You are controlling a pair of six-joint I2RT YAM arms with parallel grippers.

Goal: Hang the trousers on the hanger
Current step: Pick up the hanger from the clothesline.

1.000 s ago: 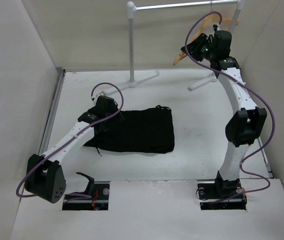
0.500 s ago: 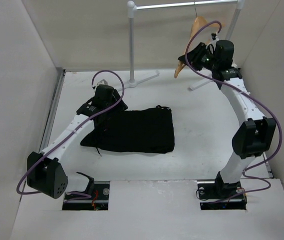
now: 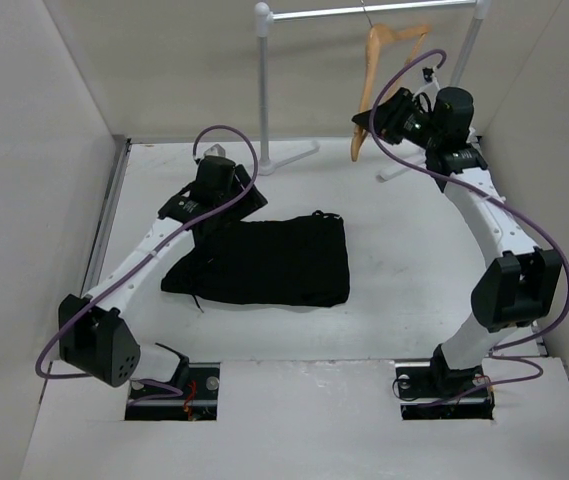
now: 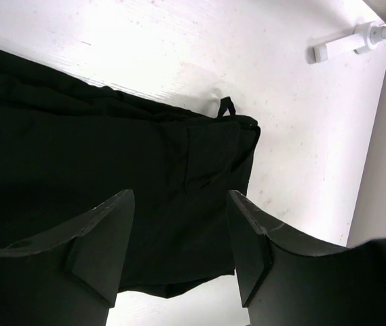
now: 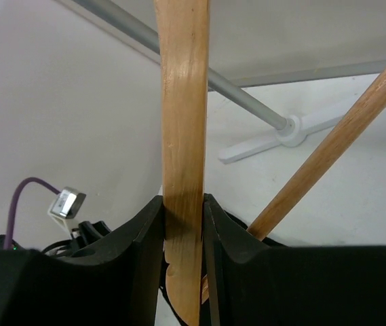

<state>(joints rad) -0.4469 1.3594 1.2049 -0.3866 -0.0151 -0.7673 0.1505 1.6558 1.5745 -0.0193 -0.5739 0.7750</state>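
- Right gripper (image 5: 182,205): jaws pinching wooden hanger (image 5: 182,102), above far right corner of counter (image 3: 404,270).
- Left gripper (image 4: 180,204): jaws spread over black trousers (image 4: 77,156), mid-counter.

No writing, label, brand mark, number or sign can be read in any of the three views. The small grey camera (image 5: 67,202) on the thin purple cable (image 5: 22,193), at the lower left of the right wrist view, is too blurred to show any lettering.
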